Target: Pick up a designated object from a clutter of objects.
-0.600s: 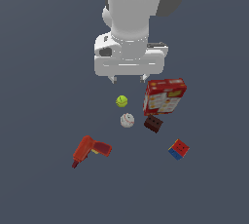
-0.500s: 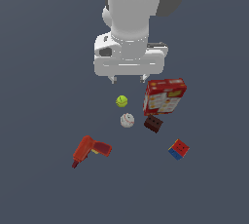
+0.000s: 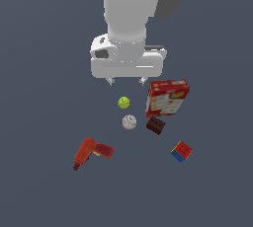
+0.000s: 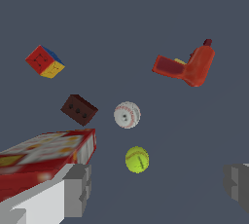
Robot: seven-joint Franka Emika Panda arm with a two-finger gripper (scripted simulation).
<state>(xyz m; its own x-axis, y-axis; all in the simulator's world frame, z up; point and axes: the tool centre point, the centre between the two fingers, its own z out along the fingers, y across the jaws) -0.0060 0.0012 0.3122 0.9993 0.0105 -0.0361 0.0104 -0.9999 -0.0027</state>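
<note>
Lying untouched, the red drill [image 3: 92, 152] sits well apart from the baseball [image 3: 129, 122], toward the exterior view's left. Beside that ball are the tennis ball [image 3: 123, 102] and a dark brown block [image 3: 155, 125]. The gripper [image 3: 128, 80] hovers above, fingers spread wide, apparently holding nothing.
</note>
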